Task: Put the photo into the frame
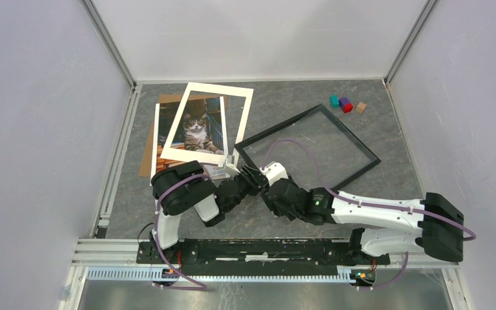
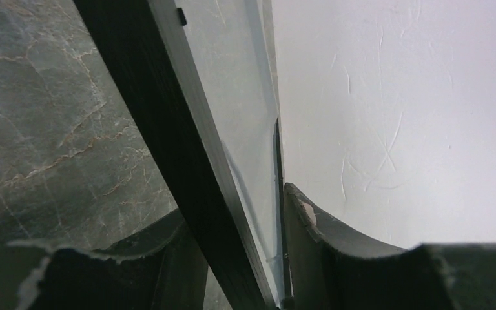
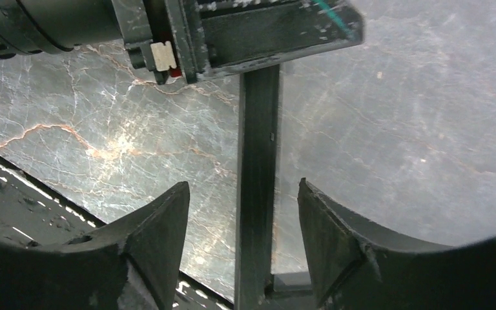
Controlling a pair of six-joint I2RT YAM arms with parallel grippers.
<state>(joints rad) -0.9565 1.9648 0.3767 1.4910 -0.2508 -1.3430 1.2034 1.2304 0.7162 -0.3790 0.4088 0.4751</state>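
Only overhead shows the photo [image 1: 197,131]; wrist views show the frame [image 3: 258,161].

Both arms are seen meeting just below centre, wrists nearly nose to nose.
The left arm [image 1: 177,194] is folded, left gripper [image 2: 232,203] aimed at 2 o'clock, jaws set half-wide. The right arm [image 1: 374,210] is stretched toward 9 o'clock, right gripper [image 3: 242,183] jaws spread apart.

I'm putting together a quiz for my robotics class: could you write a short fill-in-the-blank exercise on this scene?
1. The photo lies under a ___ mat border.
2. The frame, coloured ___, lies to the right of the photo.
3. The right gripper has its fingers ___ on either side of the frame's edge, not touching it.

Missing words: white; black; open.
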